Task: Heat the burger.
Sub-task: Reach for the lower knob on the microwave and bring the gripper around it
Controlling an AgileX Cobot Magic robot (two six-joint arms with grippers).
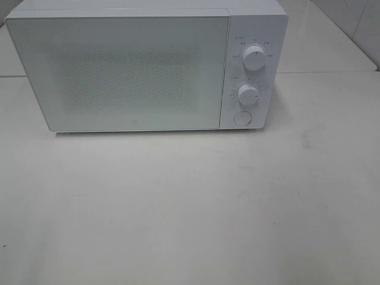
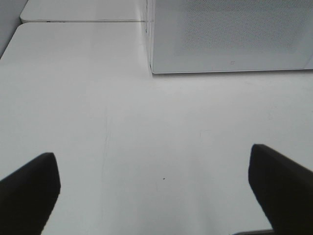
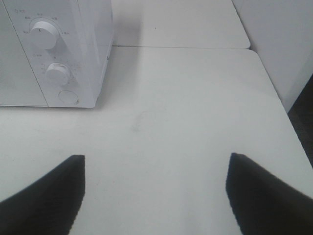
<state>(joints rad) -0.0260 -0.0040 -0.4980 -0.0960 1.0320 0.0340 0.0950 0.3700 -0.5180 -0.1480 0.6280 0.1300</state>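
White microwave on the far side of the table, door shut. My left claw and right claw hang on the near side, both spread, pinching nothing. The burger shows in no view; whether it sits behind the frosted door I cannot tell. I judge the step to be heating: next, the right claw must reach and turn the lower knob.

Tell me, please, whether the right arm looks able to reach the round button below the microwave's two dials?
Probably yes. The round button sits on the microwave front, facing bare table. Nothing stands between it and the right arm's jaws, which are open and empty.
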